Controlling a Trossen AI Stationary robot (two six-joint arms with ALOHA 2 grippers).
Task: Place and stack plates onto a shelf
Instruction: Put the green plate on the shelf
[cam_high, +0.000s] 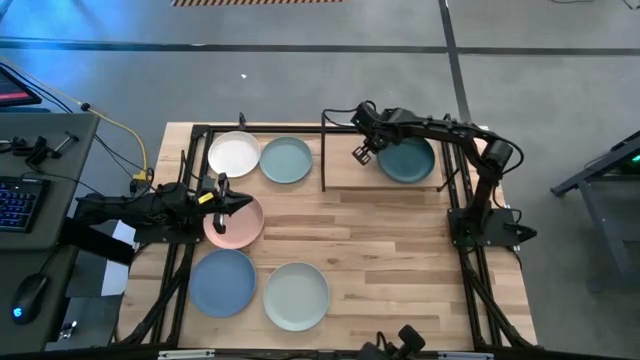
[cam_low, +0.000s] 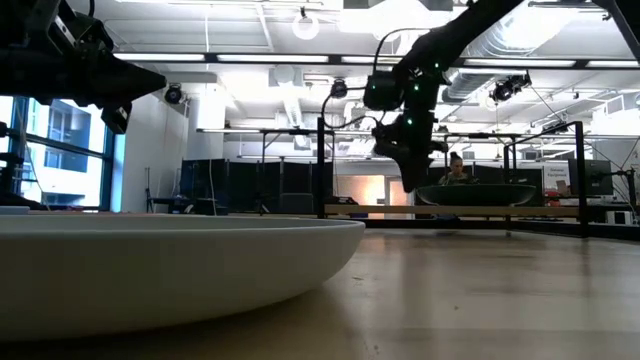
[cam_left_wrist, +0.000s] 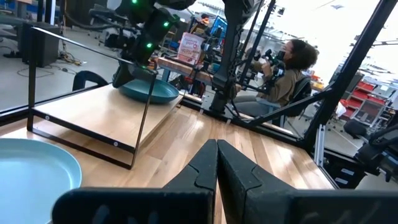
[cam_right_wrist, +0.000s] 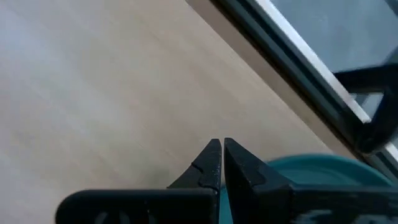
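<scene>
Shelf: the shelf (cam_high: 350, 170), thin black rods over a light wood floor, sits at the far edge of the desk (cam_high: 380, 260), toward the right arm's side.
Plate on shelf: only the dark teal plate (cam_high: 408, 160) lies in the bay so far, flat in its right half; the left half is bare wood.
Right gripper: the right gripper (cam_high: 363, 152) hangs over the shelf floor just beside the teal plate's left rim, fingers pressed together and holding nothing.
Left gripper: the left gripper (cam_high: 238, 203) hovers above the pink plate (cam_high: 233, 224) near the desk's left side, fingers pinched together on nothing, pointing toward the shelf.
Plates waiting: the white plate (cam_high: 233, 155) and the pale sage green plate (cam_high: 287, 160) lie touching, just left of the shelf; the blue plate (cam_high: 222, 283) and the pale mint plate (cam_high: 297, 295) lie side by side at the near edge.
Key relation: the pink plate is right under the left gripper, with the shelf's free half across the desk to its right and farther back. The left arm is plainly the nearer one for that plate.
Likely step: I'd judge one plate is placed and the pink one comes next; the gripper would need to part its fingers to take the rim.
Materials: all plates are round, matte, shallow, with a low raised rim; the desk is pale butcher-block wood.
</scene>
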